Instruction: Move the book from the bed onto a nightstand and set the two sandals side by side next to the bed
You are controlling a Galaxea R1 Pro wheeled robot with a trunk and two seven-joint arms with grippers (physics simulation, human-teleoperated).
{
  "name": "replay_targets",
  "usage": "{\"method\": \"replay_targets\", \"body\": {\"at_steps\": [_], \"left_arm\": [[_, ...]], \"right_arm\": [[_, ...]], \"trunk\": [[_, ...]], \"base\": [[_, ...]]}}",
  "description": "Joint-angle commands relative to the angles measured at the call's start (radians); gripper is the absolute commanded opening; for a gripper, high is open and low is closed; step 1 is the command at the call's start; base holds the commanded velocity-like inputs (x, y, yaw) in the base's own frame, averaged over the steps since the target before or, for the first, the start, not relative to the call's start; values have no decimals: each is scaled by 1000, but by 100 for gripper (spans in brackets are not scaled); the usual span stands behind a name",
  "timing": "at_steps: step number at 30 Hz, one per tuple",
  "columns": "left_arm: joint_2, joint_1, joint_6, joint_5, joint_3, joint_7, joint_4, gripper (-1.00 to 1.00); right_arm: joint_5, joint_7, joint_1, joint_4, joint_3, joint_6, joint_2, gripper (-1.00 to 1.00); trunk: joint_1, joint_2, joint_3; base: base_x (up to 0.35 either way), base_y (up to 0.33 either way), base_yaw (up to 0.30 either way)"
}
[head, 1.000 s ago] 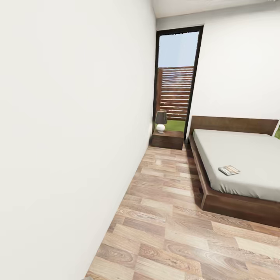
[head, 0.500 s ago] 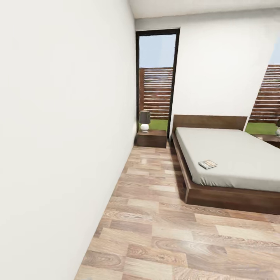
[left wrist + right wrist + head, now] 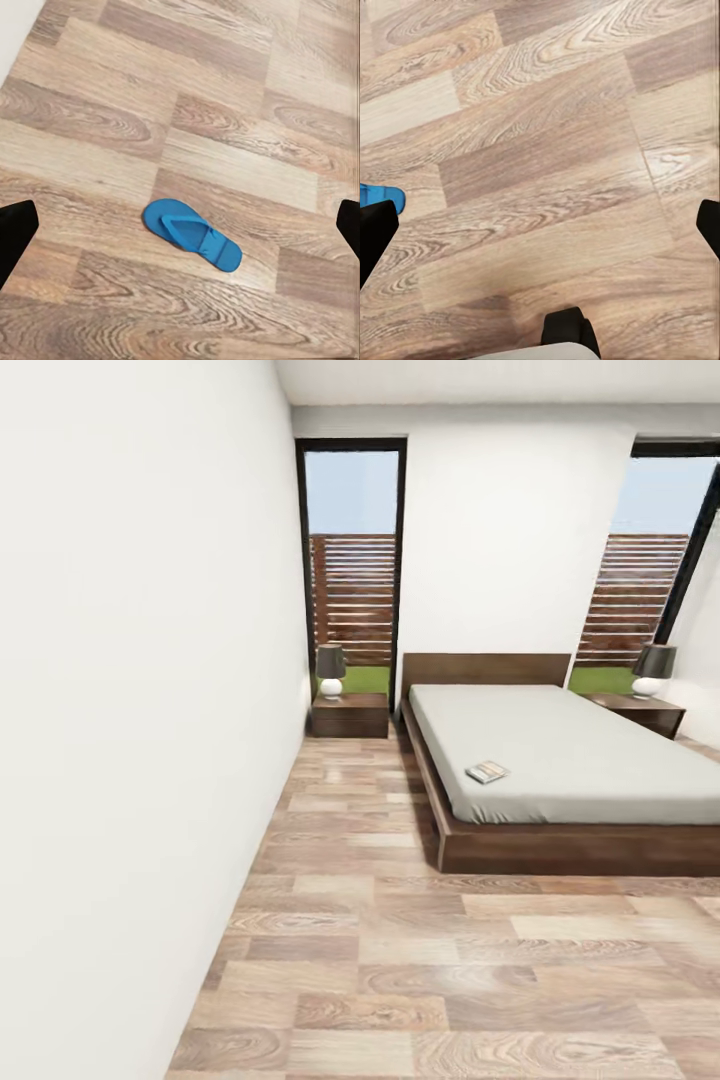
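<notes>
Wood-plank floor [image 3: 420, 960], white wall [image 3: 130, 690], grey-mattressed bed [image 3: 570, 755] beyond.

book [image 3: 487, 772] lies flat on the grey bed [image 3: 580, 760]; blue sandal [image 3: 192, 233] on floor.

You see a grainy, faintly glossy wood-plank floor [image 3: 420, 960], a dark wood bed [image 3: 560, 850] frame, and a smooth matt mattress [image 3: 580, 750].

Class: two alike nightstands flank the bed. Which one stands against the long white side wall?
The nightstand left of the bed in the head view, below the narrow window; the other nightstand sits at the bed's far side.
</notes>
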Motion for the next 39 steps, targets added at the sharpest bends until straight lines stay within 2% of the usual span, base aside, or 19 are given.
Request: {"method": "replay_targets", "body": {"at_steps": [1,13,21,25,39], "left_arm": [[0,0,-2,10,1,-8,1,100],[0,0,-2,10,1,-8,1,100],[0,0,-2,10,1,-8,1,100],[-21,4,-24,33,-18,15,-19,100],[-26,3,-45,26,-14,21,-71,100]], "right_arm": [[-10,1,0,-1,5,-3,-1,100],[-10,1,0,0,5,-3,-1,100],[-11,0,0,3,4,-3,-1,100],[-13,4,1,-10,-3,-2,-2,100],[-13,5,1,-36,-1,11,-4,100]], "trunk": [[0,0,-1],[0,0,-1],[0,0,-1],[0,0,-1],[0,0,-1]], "base": [[0,0,-283],[0,0,-255],[0,0,-22],[0,0,0],[0,0,0]]}}
